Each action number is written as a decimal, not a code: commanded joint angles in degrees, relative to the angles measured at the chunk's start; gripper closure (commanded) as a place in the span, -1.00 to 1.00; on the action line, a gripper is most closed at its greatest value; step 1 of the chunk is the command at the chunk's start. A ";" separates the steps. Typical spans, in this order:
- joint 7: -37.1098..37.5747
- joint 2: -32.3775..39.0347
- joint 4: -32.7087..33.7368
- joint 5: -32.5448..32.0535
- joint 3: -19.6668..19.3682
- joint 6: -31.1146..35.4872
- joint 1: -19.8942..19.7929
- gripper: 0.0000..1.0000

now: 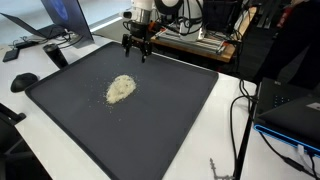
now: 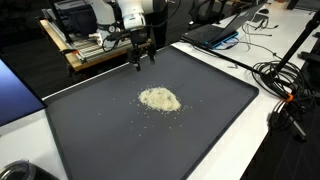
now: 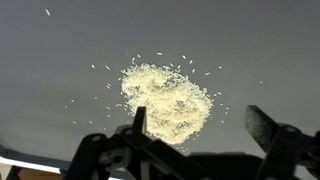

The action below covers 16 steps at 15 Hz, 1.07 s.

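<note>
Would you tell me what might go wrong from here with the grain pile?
1. The open black gripper hangs above an edge of the dark grey tray; sweeping in, its fingers could scatter the small pile of pale loose grains.
2. Stray grains lie around the pile; any push might spread more.

I'm hanging my black two-finger gripper (image 1: 137, 54) over the flat dark grey mat's (image 1: 170, 110) far edge. Only a small pale heap of grains (image 1: 121, 88) is sitting mid-mat. Black cables (image 2: 285, 88) and a wooden rack (image 2: 80, 55) are crowding its borders.
</note>
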 commanded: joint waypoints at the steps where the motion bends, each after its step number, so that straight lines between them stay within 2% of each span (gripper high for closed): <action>1: 0.59 0.49 -2.42 -4.51 -3.51 5.62 5.28 -1.00; 6: -4.07 1.54 -2.30 -1.81 -9.25 9.08 12.92 -1.00; 10: -11.03 3.80 -1.54 0.78 -15.28 9.94 21.06 -1.00; 12: -13.38 3.68 -0.95 2.59 -17.67 8.99 24.36 -1.00; 16: -12.55 3.60 1.17 8.63 -22.65 4.92 29.15 -1.00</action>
